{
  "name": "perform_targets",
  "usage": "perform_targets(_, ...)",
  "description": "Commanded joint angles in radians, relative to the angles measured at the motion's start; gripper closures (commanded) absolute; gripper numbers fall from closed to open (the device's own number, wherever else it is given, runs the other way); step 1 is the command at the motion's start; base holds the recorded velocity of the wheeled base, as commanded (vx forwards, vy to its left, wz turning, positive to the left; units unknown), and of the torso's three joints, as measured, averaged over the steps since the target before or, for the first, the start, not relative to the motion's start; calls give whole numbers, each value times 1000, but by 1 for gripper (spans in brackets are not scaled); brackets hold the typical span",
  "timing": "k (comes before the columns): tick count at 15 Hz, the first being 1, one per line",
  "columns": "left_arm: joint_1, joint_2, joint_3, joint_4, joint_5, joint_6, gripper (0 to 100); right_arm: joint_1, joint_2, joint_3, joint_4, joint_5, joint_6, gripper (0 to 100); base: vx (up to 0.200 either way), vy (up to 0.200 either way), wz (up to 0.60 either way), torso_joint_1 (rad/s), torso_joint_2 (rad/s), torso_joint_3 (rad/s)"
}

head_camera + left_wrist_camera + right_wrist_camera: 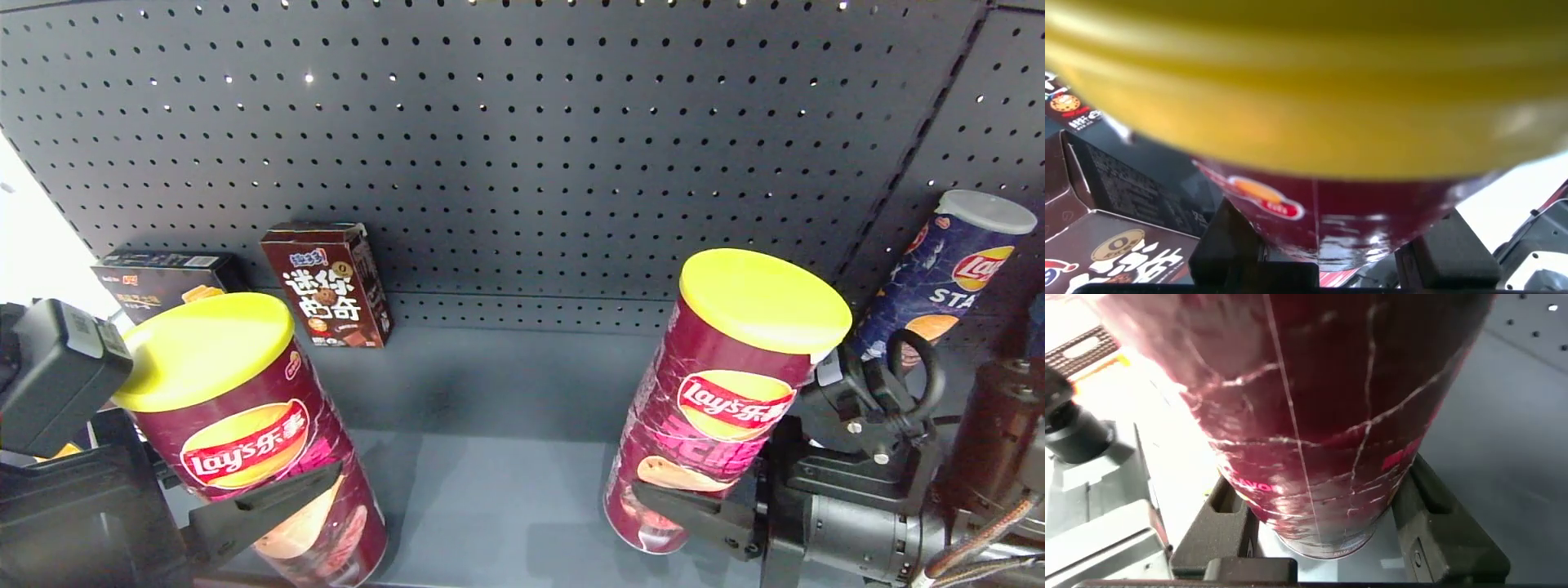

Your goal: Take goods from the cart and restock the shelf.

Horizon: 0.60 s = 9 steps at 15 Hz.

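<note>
Two maroon chip cans with yellow lids are over the dark grey shelf (498,490). The left can (245,441) leans to the left, and my left gripper (273,490) is shut on its lower body. From the left wrist, its yellow lid (1306,90) looms above the can body (1323,220), clamped in the left gripper (1331,253). The right can (718,408) leans to the right with my right gripper (694,502) shut on its lower part. The right wrist view has that can (1323,416) held in the right gripper (1323,539). Whether either can touches the shelf is unclear.
A brown cookie box (331,286) and a black box (163,278) stand at the back left against the pegboard wall (522,147). A blue chip can (947,269) leans at the far right. Open shelf floor lies between the two held cans.
</note>
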Motion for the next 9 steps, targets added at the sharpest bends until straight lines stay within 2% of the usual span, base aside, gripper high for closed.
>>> perform_targets(1,0,0,0,0,0,0,100,2,8,37,-24,2,-1,100,0,0,0,0,0,0)
perform_targets(9,2,0,-6,0,-2,0,100,-4,163,31,-150,3,-1,100,0,0,0,0,0,0)
